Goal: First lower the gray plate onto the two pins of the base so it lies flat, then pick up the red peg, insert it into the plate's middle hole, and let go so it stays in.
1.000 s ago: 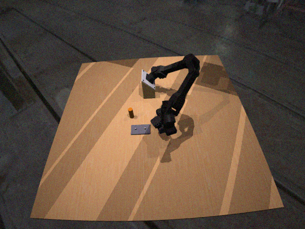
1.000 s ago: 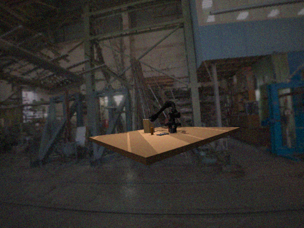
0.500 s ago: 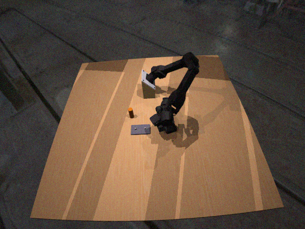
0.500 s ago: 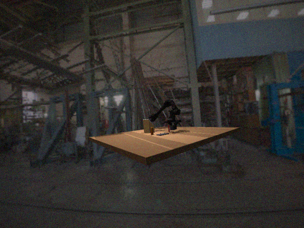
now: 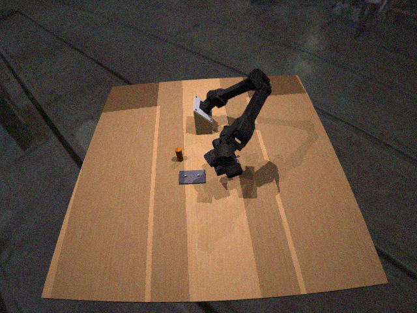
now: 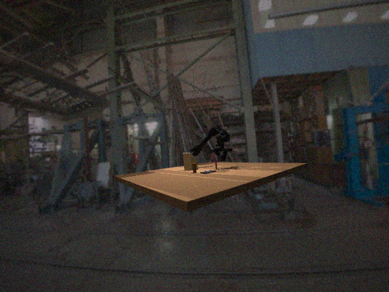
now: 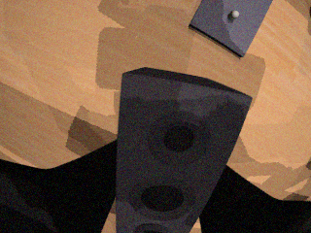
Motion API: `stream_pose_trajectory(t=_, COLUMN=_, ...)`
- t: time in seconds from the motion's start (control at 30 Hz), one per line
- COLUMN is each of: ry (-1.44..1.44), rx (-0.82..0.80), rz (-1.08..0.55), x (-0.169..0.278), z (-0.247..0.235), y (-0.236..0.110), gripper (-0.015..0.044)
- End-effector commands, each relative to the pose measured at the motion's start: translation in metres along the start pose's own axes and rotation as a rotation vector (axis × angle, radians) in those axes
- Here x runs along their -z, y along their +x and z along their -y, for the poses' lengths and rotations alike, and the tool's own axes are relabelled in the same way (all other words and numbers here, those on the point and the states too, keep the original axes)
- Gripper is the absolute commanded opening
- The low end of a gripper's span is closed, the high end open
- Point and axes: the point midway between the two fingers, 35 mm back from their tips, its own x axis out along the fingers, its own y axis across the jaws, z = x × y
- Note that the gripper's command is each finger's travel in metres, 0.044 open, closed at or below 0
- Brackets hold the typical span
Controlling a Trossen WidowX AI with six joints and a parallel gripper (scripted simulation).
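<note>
My gripper (image 7: 162, 146) (image 5: 229, 169) is shut on the gray plate (image 7: 185, 107), a long slab with three round holes in a row. It holds the plate a little above the table. The plate is hidden under the gripper in the top view. The flat blue-gray base (image 5: 191, 177) (image 7: 239, 6) (image 6: 208, 171) with its two small pins lies on the table just left of the gripper; in the wrist view it is at the upper right, apart from the plate. An orange peg (image 5: 178, 153) (image 6: 194, 168) stands upright behind and left of the base.
The arm is mounted on a tan block (image 5: 203, 124) (image 6: 188, 161) at the back of the wooden table (image 5: 117, 218). The arm's shadows fall to the right of the gripper. The table edges are far from the parts.
</note>
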Motion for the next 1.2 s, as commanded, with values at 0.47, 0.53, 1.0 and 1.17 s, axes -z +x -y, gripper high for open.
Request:
stream_pose_trajectory(t=0.47, ry=-0.007, rx=-0.004, rz=-0.001, x=0.003, z=0.001, y=-0.055, gripper=0.0)
stream_pose_trajectory(t=0.53, ry=-0.006, rx=-0.004, rz=-0.001, x=0.002, z=0.001, y=-0.055, gripper=0.0)
stream_pose_trajectory(t=1.0, ry=0.061, rx=-0.005, rz=0.003, x=-0.033, z=0.007, y=-0.038, gripper=0.0)
stream_pose_trajectory(t=1.17, ry=0.088, rx=-0.005, rz=0.003, x=-0.047, z=0.011, y=-0.032, gripper=0.0)
